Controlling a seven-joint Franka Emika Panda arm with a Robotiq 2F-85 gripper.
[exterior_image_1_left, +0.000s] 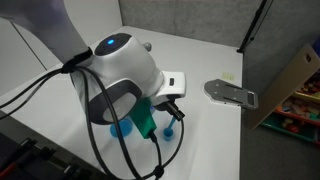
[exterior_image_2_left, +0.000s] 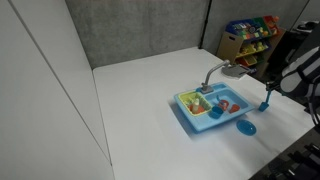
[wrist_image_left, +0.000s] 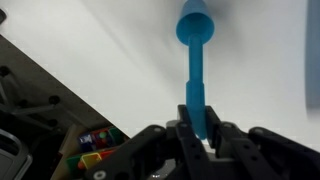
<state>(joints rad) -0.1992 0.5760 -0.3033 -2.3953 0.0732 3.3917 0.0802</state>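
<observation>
My gripper (wrist_image_left: 197, 128) is shut on the handle of a blue toy spoon (wrist_image_left: 194, 60). The spoon's round end points away from the jaws over the white table. In an exterior view the gripper (exterior_image_2_left: 270, 90) holds the spoon (exterior_image_2_left: 266, 103) just above the table, to the right of a blue toy sink tray (exterior_image_2_left: 190, 112) with small coloured items in it. A blue round dish (exterior_image_2_left: 245, 127) lies on the table below the spoon. In an exterior view the arm hides most of this; the spoon's tip (exterior_image_1_left: 168, 128) shows under it.
A grey flat object (exterior_image_1_left: 230, 92) lies near the table's far edge; it also shows in an exterior view (exterior_image_2_left: 228, 69). A shelf of coloured toys (exterior_image_2_left: 250, 35) stands beyond the table. Grey partition walls (exterior_image_2_left: 140, 30) stand behind. Cables hang off the arm (exterior_image_1_left: 100, 140).
</observation>
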